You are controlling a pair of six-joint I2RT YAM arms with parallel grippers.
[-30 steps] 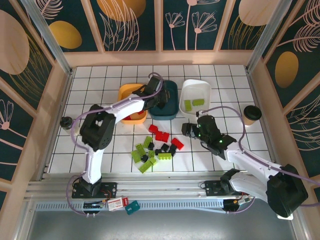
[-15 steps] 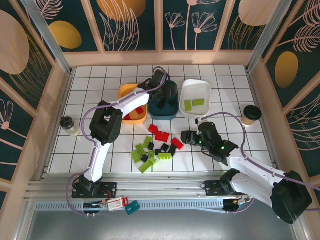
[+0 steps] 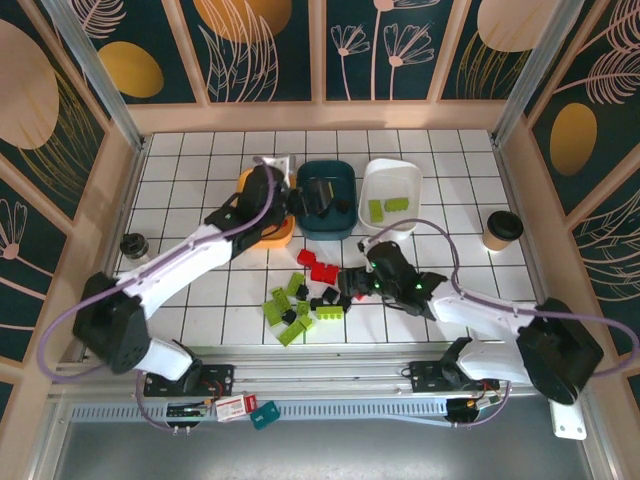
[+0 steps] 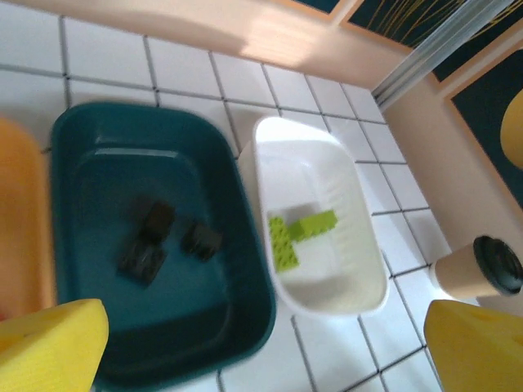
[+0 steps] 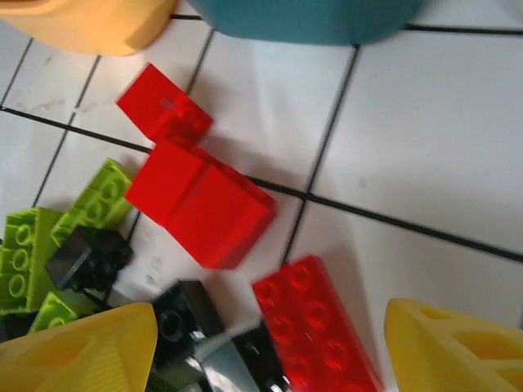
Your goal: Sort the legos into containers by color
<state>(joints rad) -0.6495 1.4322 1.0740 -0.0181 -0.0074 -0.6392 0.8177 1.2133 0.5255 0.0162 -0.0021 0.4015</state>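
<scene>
Well, left gripper [image 4: 263, 339] gapes — apparently empty — above teal tub [image 4: 192, 286].

Three tubs sit in a row near the back: the orange tub [image 4: 20, 220], the teal tub [image 3: 345, 180] and the white tub [image 3: 400, 178]. They almost touch, so I find no gap between them. Behind them, bare table [image 3: 420, 145] runs to the back wall. My left arm [image 3: 190, 255] lies slanted across the left side and blocks it. The legos [image 3: 300, 300] are packed tight in the front middle. A red brick [image 5: 315, 327] has black bricks against its left side and bare tile on its right. A paper cup [image 3: 503, 230] stands by the right wall, with bare tiles between it and the white tub.
</scene>
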